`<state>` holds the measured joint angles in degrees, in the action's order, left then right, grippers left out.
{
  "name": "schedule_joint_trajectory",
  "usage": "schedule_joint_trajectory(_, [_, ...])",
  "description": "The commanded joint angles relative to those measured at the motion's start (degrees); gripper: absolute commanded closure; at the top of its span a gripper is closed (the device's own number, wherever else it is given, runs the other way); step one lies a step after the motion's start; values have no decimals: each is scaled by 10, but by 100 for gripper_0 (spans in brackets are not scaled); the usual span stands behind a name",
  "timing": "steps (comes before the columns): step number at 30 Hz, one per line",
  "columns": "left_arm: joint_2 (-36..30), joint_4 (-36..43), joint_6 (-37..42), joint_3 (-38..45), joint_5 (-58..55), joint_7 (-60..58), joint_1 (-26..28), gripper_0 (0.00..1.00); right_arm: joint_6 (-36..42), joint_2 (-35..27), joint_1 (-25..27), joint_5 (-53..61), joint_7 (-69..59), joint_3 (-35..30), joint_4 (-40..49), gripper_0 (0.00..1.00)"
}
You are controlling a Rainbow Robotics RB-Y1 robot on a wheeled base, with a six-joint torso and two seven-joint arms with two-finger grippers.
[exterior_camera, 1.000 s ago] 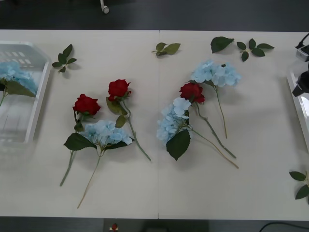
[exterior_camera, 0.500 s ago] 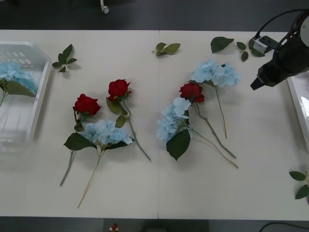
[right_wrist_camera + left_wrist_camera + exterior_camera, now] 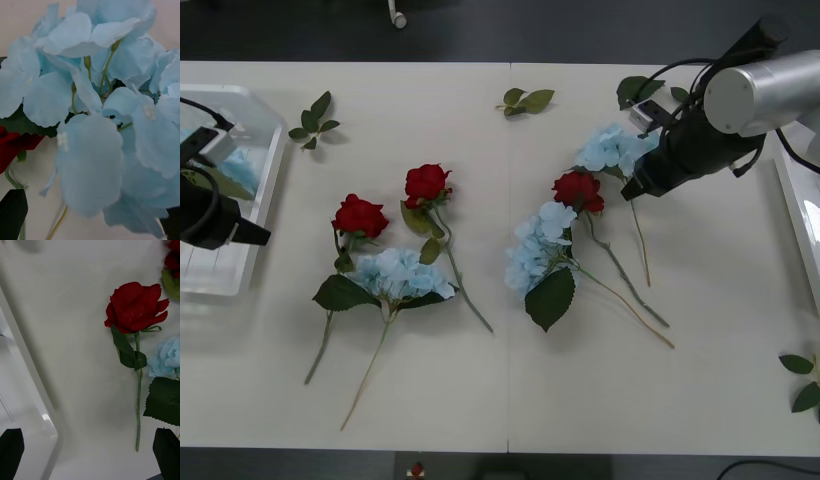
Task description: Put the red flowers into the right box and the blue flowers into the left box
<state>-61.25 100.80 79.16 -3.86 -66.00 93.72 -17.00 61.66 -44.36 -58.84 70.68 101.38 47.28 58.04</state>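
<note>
While the right gripper [image 3: 630,187] sits low over the blue flowers [image 3: 617,150] toward the table's far right, its fingers are spread wide. Left gripper [image 3: 252,236], fingers wide apart and holding nothing, hovers at the left box [image 3: 255,238] on the left edge, near a red flower [image 3: 135,307].

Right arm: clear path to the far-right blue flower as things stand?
Probably yes. The right gripper hangs right at that blue flower, whose petals sit close before its wrist camera. Nothing lies over the cluster; a red flower lies beside it, so a grab might catch it too.
</note>
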Motion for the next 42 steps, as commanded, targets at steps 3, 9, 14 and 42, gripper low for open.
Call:
schedule_joint_trajectory(3, [-20,20,-42,-73,23,-69,-6,0,-19,27,-17,-7,-12,-10,-36,0])
schedule_joint_trajectory(9, [-12,26,-59,-121,63,-109,-16,0,-35,45,-17,-12,-7,-8,-67,0])
schedule_joint_trajectory(14, [18,26,-57,-144,121,-118,-28,0,-53,60,-17,-17,-1,1,-93,0])
schedule_joint_trajectory(42, [148,-11,-56,-222,271,-171,-62,0,-101,97,-18,-34,8,39,-141,68])
